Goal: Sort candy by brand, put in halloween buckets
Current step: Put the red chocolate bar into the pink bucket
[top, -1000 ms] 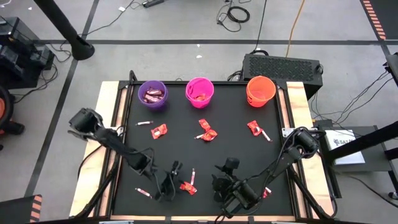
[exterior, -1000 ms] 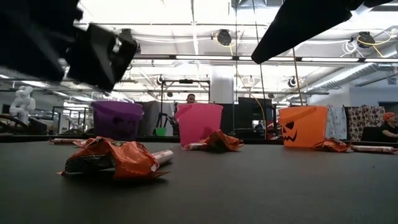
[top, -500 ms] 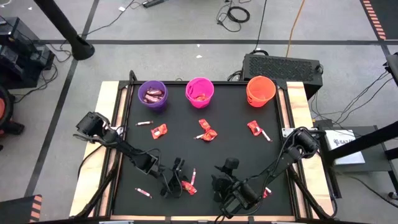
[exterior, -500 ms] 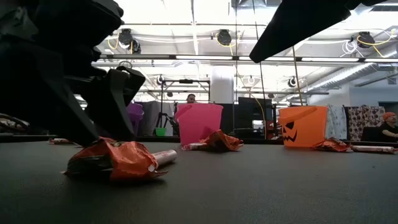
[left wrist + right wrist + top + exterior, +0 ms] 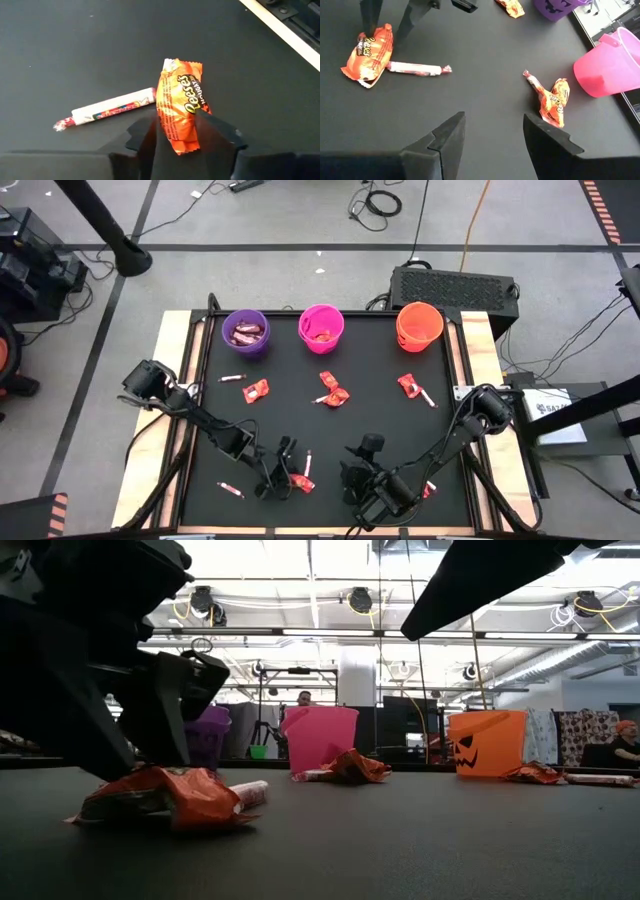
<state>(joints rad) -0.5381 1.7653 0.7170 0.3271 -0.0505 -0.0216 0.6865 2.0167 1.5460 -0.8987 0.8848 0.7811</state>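
Observation:
An orange-wrapped candy (image 5: 179,102) lies flat on the black table near its front edge, with a pale stick candy (image 5: 112,109) beside it. My left gripper (image 5: 284,476) is lowered over it, one finger on each long side; the low view shows the dark fingers (image 5: 150,725) standing on the wrapper (image 5: 165,798). My right gripper (image 5: 492,132) hangs open just to the right of it (image 5: 366,450), holding nothing. The purple (image 5: 245,332), pink (image 5: 321,328) and orange (image 5: 419,325) buckets stand in a row at the far edge. Candy shows in the purple and pink ones. My left gripper has the orange candy's two long sides (image 5: 165,127) between its two fingers (image 5: 142,137), at the end of the wrapper nearer the wrist. The fingers slant down from the table's far left and lie along the candy. The candy rests flat on the table.
Loose candy lies mid-table: orange wrappers (image 5: 256,390), (image 5: 333,394), (image 5: 410,385) and a stick (image 5: 231,378). Another stick (image 5: 231,490) lies near the front left, and a wrapper (image 5: 430,490) by the right arm. Wooden rails (image 5: 175,410) border the table.
My left gripper has come down and a little toward the table's right edge onto the orange candy, and its fingers now stand on either side of it. The candy has slid a short way along the table, toward the left in the low view. My right arm has kept still.

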